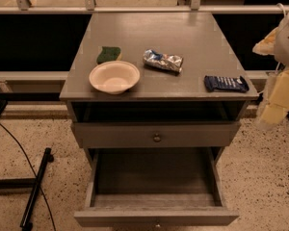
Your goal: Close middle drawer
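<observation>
The grey wooden cabinet (154,32) stands in the middle of the view. Its middle drawer (154,177) is pulled far out toward me, showing its plank floor and low side walls; its flat front (156,218) is at the bottom edge with a small knob barely in view. Above it the first-tier drawer (156,134) with a round metal knob stands slightly out. My gripper (275,102) is at the right edge of the view, beside the cabinet's top right corner, apart from both drawers.
On the cabinet top lie a cream bowl (114,76), a green sponge (109,54), a crumpled foil bag (163,60) and a dark blue packet (226,83). A black stand and cable (36,186) lie on the speckled floor at left. A railing (135,8) runs behind.
</observation>
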Tool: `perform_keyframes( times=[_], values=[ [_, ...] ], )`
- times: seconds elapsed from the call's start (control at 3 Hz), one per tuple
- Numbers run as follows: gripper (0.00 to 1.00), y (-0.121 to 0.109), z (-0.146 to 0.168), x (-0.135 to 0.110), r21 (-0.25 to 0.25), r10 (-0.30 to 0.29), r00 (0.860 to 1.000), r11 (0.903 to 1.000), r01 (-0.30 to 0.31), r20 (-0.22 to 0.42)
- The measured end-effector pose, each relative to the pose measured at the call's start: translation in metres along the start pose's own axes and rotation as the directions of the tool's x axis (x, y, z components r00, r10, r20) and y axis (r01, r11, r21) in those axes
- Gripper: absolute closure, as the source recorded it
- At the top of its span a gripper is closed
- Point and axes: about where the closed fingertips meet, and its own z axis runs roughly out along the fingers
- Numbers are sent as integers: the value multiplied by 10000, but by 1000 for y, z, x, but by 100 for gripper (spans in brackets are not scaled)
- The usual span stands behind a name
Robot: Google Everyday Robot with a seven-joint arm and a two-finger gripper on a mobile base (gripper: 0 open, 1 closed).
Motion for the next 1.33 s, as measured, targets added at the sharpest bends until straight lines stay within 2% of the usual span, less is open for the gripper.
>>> perform_keyframes(
  times=[0.33,0.67,1.0,1.33],
  values=[
    [0,0,0,0,-1,-2,10000,10000,2,0],
    [0,0,9,-8,-205,-298,9996,9993,299,21],
    [0,17,46,-29,-674,-1130,9910,9907,1178,713],
    [0,52,136,-40,-1602,-1615,9620,9668,1990,2202]
  ],
)
